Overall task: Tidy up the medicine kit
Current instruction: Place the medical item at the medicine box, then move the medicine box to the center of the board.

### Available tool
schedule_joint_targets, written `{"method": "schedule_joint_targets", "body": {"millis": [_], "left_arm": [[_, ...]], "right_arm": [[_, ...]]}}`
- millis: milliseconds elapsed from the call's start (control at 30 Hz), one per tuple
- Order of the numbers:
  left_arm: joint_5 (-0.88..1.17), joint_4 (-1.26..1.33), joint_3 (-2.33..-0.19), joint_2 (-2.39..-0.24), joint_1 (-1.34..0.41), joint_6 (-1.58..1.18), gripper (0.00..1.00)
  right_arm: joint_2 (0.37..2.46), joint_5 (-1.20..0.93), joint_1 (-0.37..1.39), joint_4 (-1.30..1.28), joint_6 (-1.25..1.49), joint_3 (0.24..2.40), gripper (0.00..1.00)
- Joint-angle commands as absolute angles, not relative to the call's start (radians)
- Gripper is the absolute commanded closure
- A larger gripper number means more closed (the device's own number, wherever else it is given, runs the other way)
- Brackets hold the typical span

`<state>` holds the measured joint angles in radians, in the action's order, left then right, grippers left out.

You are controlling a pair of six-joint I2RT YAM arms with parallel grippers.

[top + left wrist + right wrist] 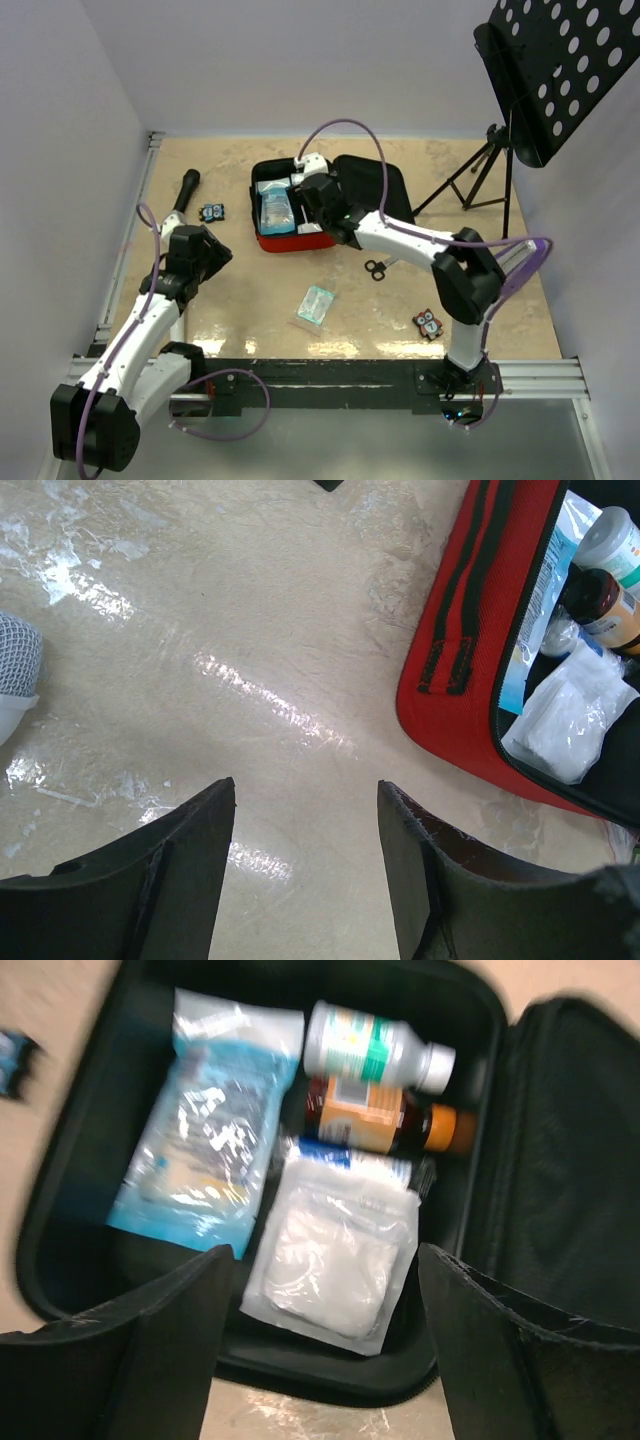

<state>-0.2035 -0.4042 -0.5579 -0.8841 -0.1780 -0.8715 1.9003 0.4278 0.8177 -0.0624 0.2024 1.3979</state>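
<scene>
Well, the right claw (pixel 325 1260) hangs released over the open medicine kit (pixel 285 243), the left claw (pixel 305 790) equally released above the counter (pixel 250 300) at its eight o'clock.

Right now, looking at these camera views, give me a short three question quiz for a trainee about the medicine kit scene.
1. True or false: the red soft zip-up medicine kit is zipped shut.
2. The right end effector above it is: A open, B shut on a bottle, C shut empty.
3. How many bottles lie inside the kit?
Key: 1 false; 2 A; 3 two, a white plastic bottle and an amber bottle with an orange label.
</scene>
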Motion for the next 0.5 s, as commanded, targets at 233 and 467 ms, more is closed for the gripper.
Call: {"method": "schedule_joint_targets", "body": {"millis": [233,467], "left_arm": [[-0.213,-0.400,-0.575,-0.844,-0.176,-0.857,0.37],[-0.196,-0.406,-0.546,-0.819,-0.176,-0.874,0.37]], "right_arm": [[1.600,0.500,1.093,-0.119,0.289,1.175,0.21],[1.568,0.505,1.222,-0.081,0.596,0.945,0.07]]}}
